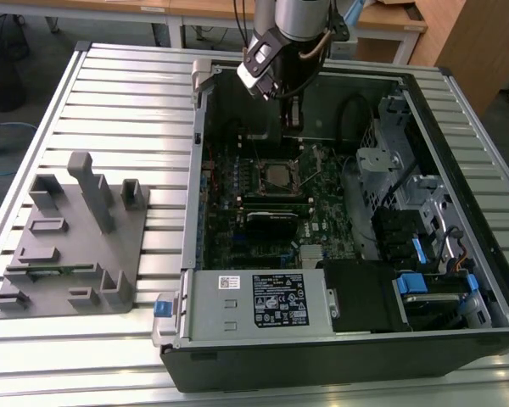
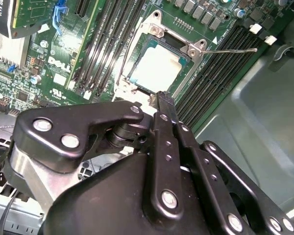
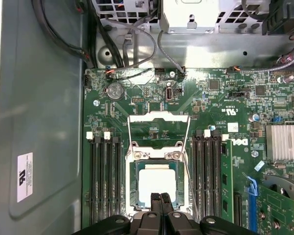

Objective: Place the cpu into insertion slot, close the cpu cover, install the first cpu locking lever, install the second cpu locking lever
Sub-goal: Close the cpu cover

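Gripper hangs at the upper centre of the exterior view, inside the open computer case. In both wrist views its fingers are pressed together with nothing between them: clenched and empty. The tips sit over one edge of the cpu. Whether they touch it cannot be told.

The cpu lies flat within the insertion slot, near the centre of the exterior view, between the banks of long black memory slots. Step one is judged complete.

The cpu cover is not down. It stands tilted back on its hinge, with green circuit board visible through its cut-out. Closing is outstanding.

Two thin wire locking levers project free of the socket frame, and neither appears latched. Both lever steps are outstanding.

Assessment: one of four steps done.
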Action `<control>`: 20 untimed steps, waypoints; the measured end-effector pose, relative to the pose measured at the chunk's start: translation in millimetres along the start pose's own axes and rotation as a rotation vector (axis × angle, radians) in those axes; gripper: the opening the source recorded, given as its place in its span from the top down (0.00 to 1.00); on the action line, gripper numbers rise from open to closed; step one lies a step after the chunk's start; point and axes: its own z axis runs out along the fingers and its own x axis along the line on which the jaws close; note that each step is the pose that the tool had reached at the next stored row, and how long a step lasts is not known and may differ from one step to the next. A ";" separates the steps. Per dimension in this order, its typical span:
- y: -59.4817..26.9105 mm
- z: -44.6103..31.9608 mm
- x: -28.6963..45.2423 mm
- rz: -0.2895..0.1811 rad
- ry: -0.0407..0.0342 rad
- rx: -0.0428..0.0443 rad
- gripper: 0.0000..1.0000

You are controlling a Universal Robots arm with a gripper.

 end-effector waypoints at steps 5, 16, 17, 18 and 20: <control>0.2 -0.1 0.0 0.000 -0.0001 0.0001 0.89; 4.9 0.1 0.1 0.000 -0.0001 0.0001 0.89; 4.9 0.2 0.1 0.000 -0.0001 0.0000 0.89; 5.1 0.2 0.1 0.000 -0.0001 0.0000 0.89; 6.0 0.2 0.1 0.000 -0.0001 0.0001 0.89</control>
